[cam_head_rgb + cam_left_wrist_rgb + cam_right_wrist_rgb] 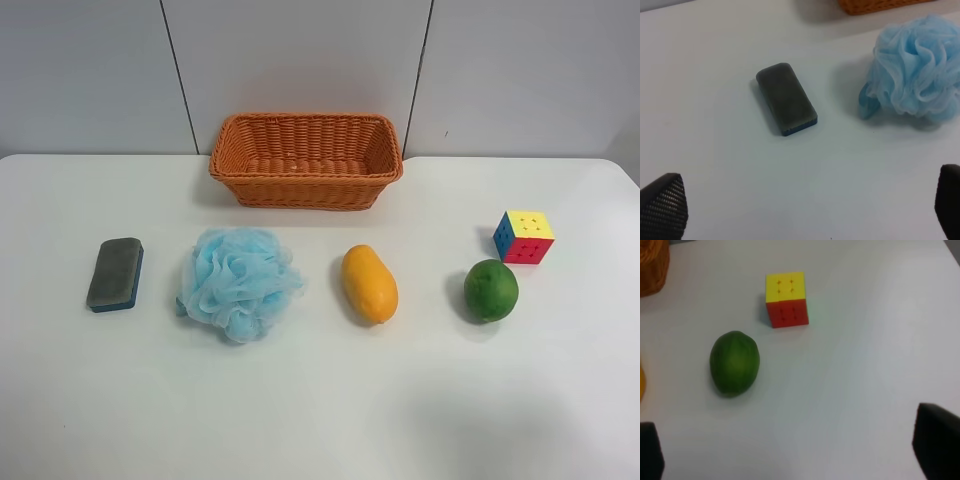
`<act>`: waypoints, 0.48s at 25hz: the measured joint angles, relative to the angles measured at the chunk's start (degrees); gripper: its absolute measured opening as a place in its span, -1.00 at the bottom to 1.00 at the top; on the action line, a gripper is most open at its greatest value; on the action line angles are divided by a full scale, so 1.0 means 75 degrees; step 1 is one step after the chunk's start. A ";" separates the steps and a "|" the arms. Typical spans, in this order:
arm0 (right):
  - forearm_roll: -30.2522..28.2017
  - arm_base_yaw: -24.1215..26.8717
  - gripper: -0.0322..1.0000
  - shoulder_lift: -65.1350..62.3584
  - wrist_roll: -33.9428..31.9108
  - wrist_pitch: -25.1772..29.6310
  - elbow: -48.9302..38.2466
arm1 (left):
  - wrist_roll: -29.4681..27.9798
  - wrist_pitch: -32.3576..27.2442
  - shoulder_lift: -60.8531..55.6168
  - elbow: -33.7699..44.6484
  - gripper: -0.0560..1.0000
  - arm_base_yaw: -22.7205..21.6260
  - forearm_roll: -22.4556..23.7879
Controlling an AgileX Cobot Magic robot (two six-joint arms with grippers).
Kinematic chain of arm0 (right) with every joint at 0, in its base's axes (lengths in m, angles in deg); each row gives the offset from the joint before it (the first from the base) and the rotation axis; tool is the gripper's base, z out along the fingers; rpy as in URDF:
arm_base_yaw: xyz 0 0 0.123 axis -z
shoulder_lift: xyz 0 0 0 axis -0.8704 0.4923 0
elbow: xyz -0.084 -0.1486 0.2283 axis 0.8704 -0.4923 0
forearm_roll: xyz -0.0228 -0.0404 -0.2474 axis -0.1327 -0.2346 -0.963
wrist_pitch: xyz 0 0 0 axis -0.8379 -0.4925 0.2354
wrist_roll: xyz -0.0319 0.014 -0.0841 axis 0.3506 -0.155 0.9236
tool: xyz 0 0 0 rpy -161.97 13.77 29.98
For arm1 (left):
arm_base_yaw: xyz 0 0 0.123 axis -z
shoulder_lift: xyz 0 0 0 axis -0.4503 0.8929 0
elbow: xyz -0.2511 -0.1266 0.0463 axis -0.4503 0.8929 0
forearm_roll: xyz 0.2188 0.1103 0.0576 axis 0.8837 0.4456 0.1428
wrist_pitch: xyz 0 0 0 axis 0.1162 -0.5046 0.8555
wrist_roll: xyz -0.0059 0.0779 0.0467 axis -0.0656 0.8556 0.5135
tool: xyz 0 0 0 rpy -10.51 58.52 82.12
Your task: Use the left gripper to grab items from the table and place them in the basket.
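The orange-brown wicker basket (306, 160) stands empty at the back of the white table (320, 400). In front of it lie, in a row, a grey sponge with a blue base (115, 273), a light-blue bath pouf (238, 281), an orange-yellow mango (369, 284), a green round fruit (491, 290) and a puzzle cube (524, 237). My left gripper (805, 212) is open and empty, its fingertips (664, 207) spread wide, short of the sponge (786, 98) and pouf (915, 72). My right gripper (795, 452) is open and empty, short of the green fruit (735, 363) and cube (786, 299).
A grey panelled wall rises behind the table. The basket's corner (652, 265) shows in the right wrist view, and its lower edge (880, 5) in the left wrist view. Neither arm shows in the exterior high view.
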 joint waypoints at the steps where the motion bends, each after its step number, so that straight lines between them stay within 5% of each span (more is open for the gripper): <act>1: 0.0000 0.0000 0.98 0.0000 0.0000 0.0000 0.0000 | 0.0000 0.0000 0.0000 0.0000 0.99 0.0000 0.0000; 12: 0.0000 0.0000 0.98 0.0000 0.0000 0.0000 0.0000 | 0.0000 0.0000 0.0000 0.0000 0.99 0.0000 0.0000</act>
